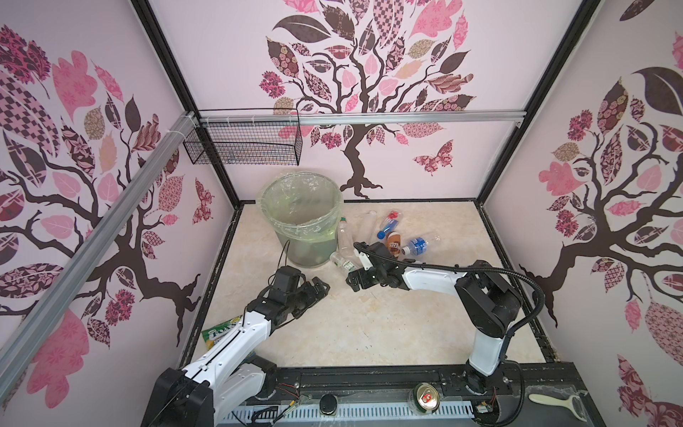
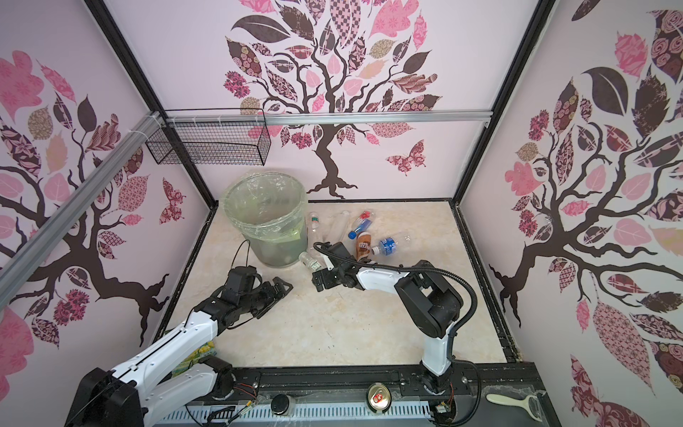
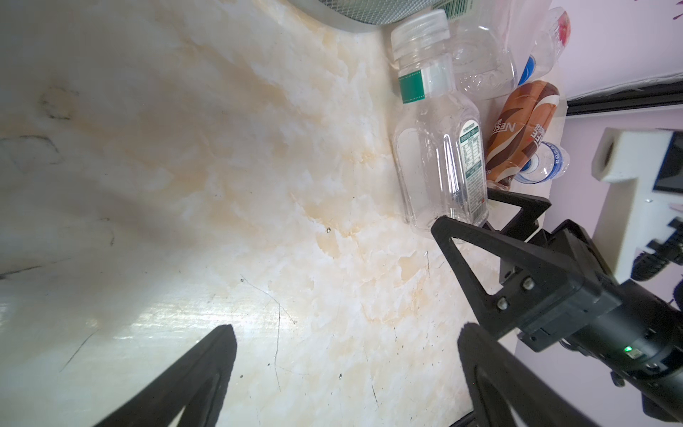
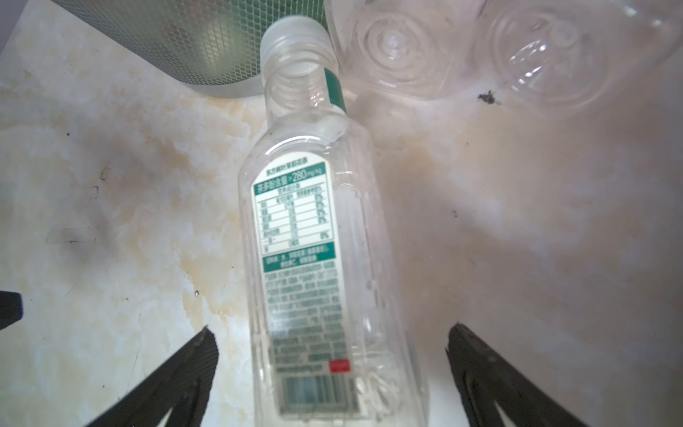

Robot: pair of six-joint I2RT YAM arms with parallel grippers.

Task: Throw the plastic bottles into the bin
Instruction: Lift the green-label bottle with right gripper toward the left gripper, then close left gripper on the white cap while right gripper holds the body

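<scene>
- Marble-patterned worktop [image 1: 369, 325] fills the booth floor, with tree-and-leaf wallpaper on three sides.
- Your nearest target is the green-banded clear bottle [image 4: 306, 258]. It lies on its side with its white cap end at the foot of the bin [image 1: 310, 251].
- The other plastic bottles lie in a loose cluster just right of the bin, towards the back of the worktop:
  - a brown coffee bottle [image 1: 394, 244]
  - a blue-labelled bottle [image 1: 419, 244] beside it
  - a red-and-blue bottle [image 1: 388, 222] behind those
  - two clear bottles [image 1: 345, 234] nearer the bin
- The bin stands upright at the back left, with a clear bag folded over its rim. You cannot make out what is inside.
- Your right claw [image 4: 330, 331] is spread wide, with one finger on each side of the green-banded clear bottle's lower body. The right wrist view shows a gap on both sides, so nothing is gripped.
- Your left claw [image 1: 318, 286] is also wide and empty. It sits low over bare worktop in front of the bin, and its tips point towards the right claw.
- A black wire mesh basket [image 1: 251, 148] hangs from the rail above the bin.
- A green sweets packet [image 1: 218, 331] lies under the left arm.
- On the front ledge are a metal can [image 1: 425, 400] with a red tab and a white peeler [image 1: 550, 401].
</scene>
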